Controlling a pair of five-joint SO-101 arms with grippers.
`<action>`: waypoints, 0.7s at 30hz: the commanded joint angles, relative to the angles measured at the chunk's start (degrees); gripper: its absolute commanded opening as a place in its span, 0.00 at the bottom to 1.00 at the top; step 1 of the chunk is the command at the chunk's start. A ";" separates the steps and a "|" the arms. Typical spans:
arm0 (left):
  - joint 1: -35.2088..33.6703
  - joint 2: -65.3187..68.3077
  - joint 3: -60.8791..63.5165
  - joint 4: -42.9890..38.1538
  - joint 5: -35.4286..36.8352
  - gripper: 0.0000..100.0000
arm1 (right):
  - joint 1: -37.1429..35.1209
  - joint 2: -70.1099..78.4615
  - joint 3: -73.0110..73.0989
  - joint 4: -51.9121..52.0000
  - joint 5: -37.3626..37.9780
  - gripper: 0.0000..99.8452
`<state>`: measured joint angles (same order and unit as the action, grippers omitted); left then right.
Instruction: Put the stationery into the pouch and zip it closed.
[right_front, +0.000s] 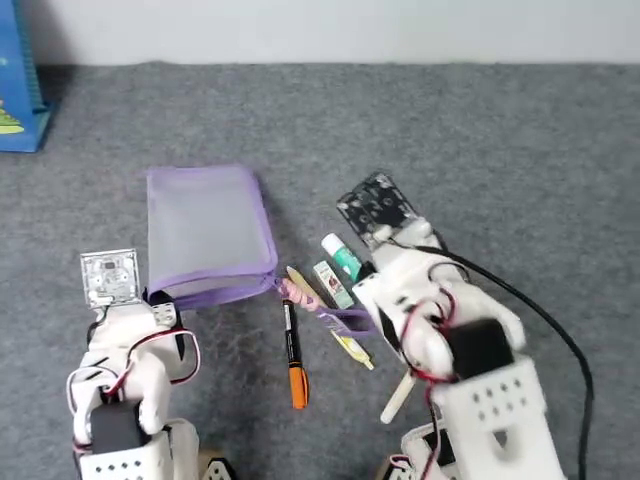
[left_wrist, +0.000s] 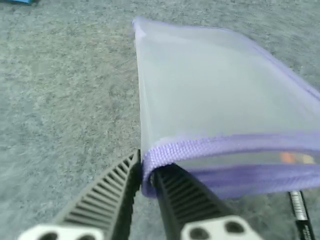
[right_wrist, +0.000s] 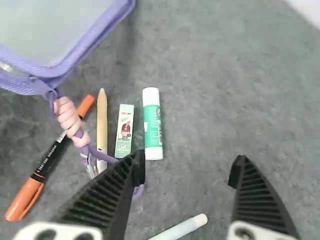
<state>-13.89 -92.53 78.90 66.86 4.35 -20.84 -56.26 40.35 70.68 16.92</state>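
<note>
We are losing pouch (left_wrist: 215, 100) past edge in left wrist view, pen (left_wrist: 299, 207) getting cropped at corner. In high view, right arm (right_front: 440, 310) covering part of purple cord (right_front: 345, 320); blue box (right_front: 15, 90) running off frame.

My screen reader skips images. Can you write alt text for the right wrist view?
The open right gripper hangs above a glue stick, a small green packet, a wooden pencil and an orange marker lying side by side on grey carpet. A purple pouch with a pink charm on its zip pull is held up beside them.

Grey table (right_front: 500, 150); pouch (right_front: 200, 230) in left gripper; marker (right_front: 294, 360), glue stick (right_wrist: 151, 125), pencil (right_wrist: 102, 120) lie on it
</note>
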 joint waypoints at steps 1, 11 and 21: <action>0.00 -0.18 -9.80 5.27 -0.70 0.01 | -0.48 -5.05 -3.69 1.98 -1.93 0.29; 6.07 0.00 -19.38 9.49 -0.70 0.01 | -0.13 -5.58 2.11 -1.10 -2.02 0.29; 6.42 15.21 -30.11 10.37 0.88 0.01 | -0.04 -5.58 8.35 -9.19 -3.60 0.22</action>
<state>-7.82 -85.67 55.43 77.23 4.35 -21.10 -60.84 49.32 63.30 13.93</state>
